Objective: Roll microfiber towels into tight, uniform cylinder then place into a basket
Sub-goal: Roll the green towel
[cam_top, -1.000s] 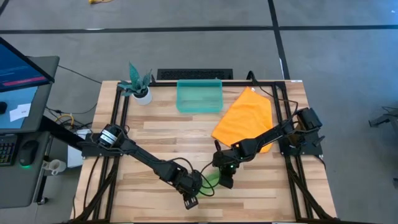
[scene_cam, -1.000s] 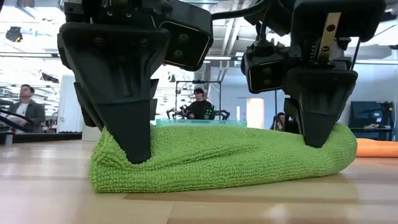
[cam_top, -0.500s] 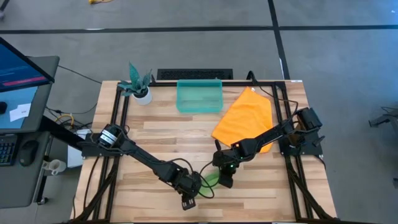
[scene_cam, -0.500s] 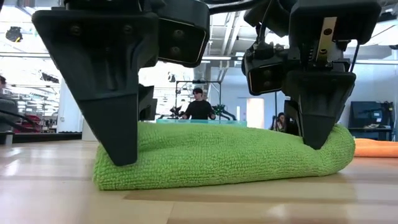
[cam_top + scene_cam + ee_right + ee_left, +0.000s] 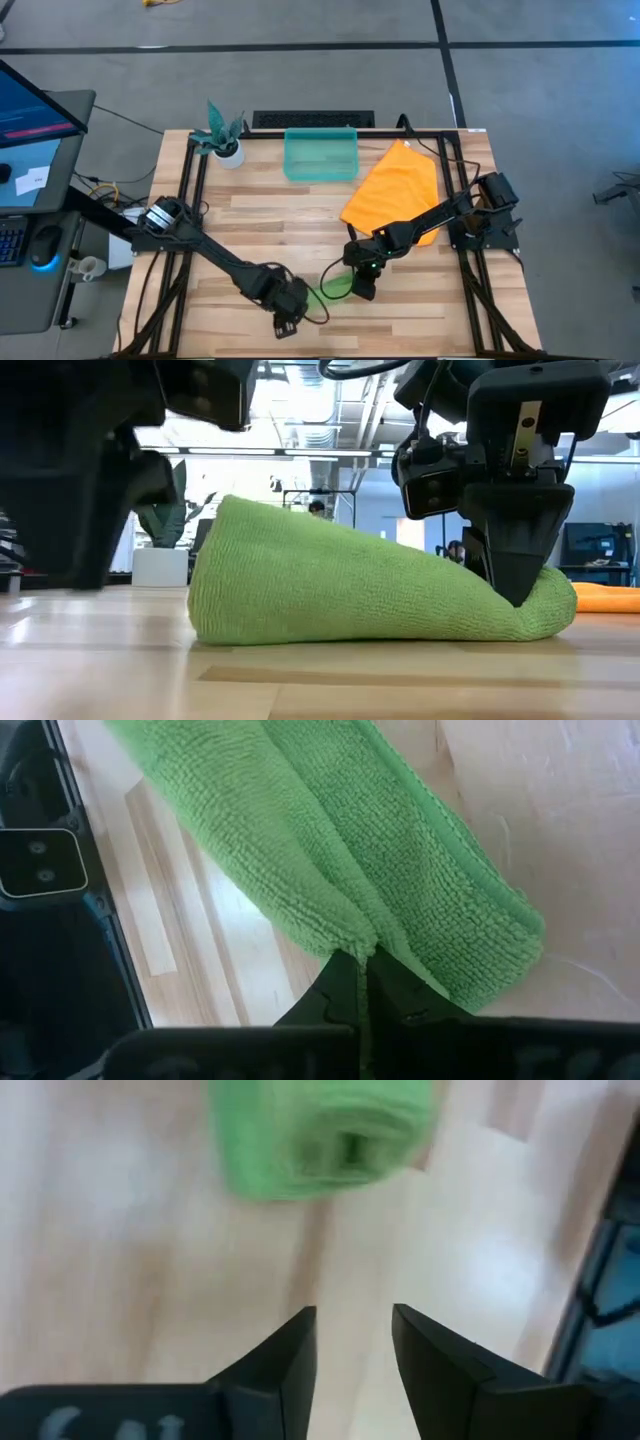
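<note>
towel first: the lime green microfiber towel lies rolled on the wooden table near its near edge, about midway across. in the low view the roll is fat and high at its left end and tapers down to the right end, where it is pinched flat.

the right gripper stands on that right end of the roll, its jaws together and clamped on the green cloth; the right wrist view shows the fabric drawn into a crease between the dark fingers.

the left gripper is at the near edge of the table, just left of the roll and apart from it. its jaws stand apart with nothing between them; in the left wrist view the open end of the roll shows beyond the two fingers, with bare wood in the gap.

the orange microfiber towel lies spread flat on the right part of the table, its far corner near the far right; the right arm reaches over its near edge. a strip of it shows at the right edge of the low view.

the teal translucent basket sits at the far edge of the table, near the middle, just left of the orange towel; neither towel is in it. a white pot with a teal plant stands at the far left corner, left of the basket.
</note>
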Available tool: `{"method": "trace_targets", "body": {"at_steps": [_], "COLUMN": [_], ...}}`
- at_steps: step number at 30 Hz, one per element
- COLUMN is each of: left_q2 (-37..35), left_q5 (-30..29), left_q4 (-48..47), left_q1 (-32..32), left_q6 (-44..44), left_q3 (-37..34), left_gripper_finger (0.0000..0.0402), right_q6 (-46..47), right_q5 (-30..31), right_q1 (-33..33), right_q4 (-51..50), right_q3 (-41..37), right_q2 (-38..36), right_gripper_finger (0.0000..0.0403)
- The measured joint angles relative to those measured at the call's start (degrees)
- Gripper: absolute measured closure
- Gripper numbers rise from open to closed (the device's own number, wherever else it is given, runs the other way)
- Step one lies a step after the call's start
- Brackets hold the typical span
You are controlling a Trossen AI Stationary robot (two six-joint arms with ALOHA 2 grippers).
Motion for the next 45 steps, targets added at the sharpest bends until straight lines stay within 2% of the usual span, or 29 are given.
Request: {"method": "trace_targets", "body": {"at_steps": [5,11,16,20,26,30,36,42,45], "left_q2": [-0.73,-0.82,-0.82,-0.82,-0.82,-0.82,-2.51,-3.21,-2.7], "left_q5": [-6.55,-18.42,-27.9,-27.76,-23.11,-23.5,-28.17,-40.78,-38.27], "left_q4": [0.97,12.66,16.44,15.94,12.06,9.75,9.75,11.83,13.63], "left_q1": [-1.68,-3.04,-3.1,-2.79,-4.28,-5.81,-6.62,-6.76,-4.99], "left_q6": [0.56,14.15,18.68,18.2,11.5,9.06,9.12,13.54,14.36], "left_q3": [-0.03,0.05,0.08,0.08,0.12,0.12,0.15,0.19,-0.08], "left_gripper_finger": [0.0277,0.0276,0.0281,0.029,0.0305,0.0312,0.0313,0.0313,0.0313], "right_q6": [-0.01,-0.32,-0.46,-0.58,-0.63,-0.63,-0.62,-0.63,-0.63], "right_q5": [-0.08,-0.46,-0.39,-0.13,-0.05,0.0,0.02,0.04,0.08], "right_q1": [-0.25,-0.68,-0.68,-0.55,-0.55,-0.55,-0.55,-0.55,-0.55], "right_q4": [-0.04,0.02,-0.05,-0.1,-0.11,-0.11,-0.26,-0.26,-0.29], "right_q3": [0.03,0.07,0.07,0.11,0.11,0.13,0.15,0.16,0.17], "right_q2": [0.04,0.11,0.11,0.11,0.11,0.13,0.13,0.15,0.15], "right_gripper_finger": [0.0381,0.0387,0.0381,0.0385,0.0382,0.0384,0.0385,0.0387,0.0388]}}
